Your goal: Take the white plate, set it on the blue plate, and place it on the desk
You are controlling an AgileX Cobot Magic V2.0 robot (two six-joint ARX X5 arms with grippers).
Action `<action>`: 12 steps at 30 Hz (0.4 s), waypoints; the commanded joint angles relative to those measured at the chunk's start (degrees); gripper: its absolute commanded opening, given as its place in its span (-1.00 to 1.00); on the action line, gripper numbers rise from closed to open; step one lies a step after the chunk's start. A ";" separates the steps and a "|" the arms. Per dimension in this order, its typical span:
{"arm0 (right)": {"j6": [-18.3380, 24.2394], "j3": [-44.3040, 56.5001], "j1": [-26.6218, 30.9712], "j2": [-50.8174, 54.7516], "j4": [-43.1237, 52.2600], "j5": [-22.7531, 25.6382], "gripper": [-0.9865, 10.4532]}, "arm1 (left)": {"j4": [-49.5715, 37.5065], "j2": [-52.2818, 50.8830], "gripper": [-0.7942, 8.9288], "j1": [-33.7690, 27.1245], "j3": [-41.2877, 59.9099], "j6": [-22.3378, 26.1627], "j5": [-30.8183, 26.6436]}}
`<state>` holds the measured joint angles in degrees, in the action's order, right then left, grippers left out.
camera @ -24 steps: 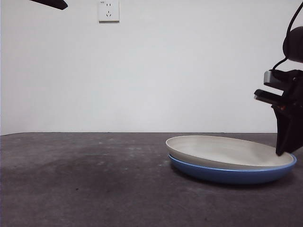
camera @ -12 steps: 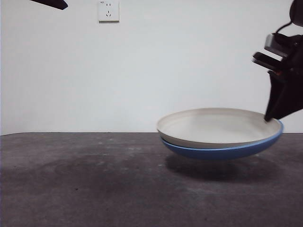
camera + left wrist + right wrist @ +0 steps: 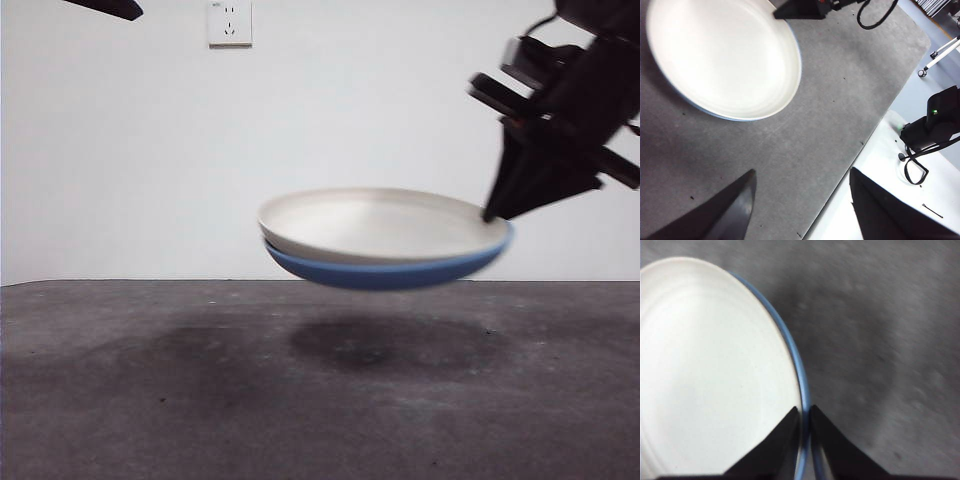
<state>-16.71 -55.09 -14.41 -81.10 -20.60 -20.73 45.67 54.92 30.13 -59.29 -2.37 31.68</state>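
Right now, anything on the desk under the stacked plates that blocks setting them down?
Nothing visible. The right gripper holds the white plate and blue plate by their rims, clear above the desk. Only their shadow lies below.

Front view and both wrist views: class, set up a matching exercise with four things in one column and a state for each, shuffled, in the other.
Things:
1. white plate
2. blue plate
3. right gripper
4. left gripper

States:
A. open, holding nothing
B. shut on the stacked plates' rim
C. underneath, in the air above the desk
D. nested on top

Pairs: 1-D, 2-C, 3-B, 4-A
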 commanded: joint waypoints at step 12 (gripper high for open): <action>-5.90 -7.10 -7.23 -14.34 4.72 1.73 -0.80 | -0.24 0.39 -0.21 0.31 -0.55 0.83 0.24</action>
<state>-21.15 -60.71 -21.12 -93.80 -17.02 -18.65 45.69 54.92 30.13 -59.29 -2.37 31.68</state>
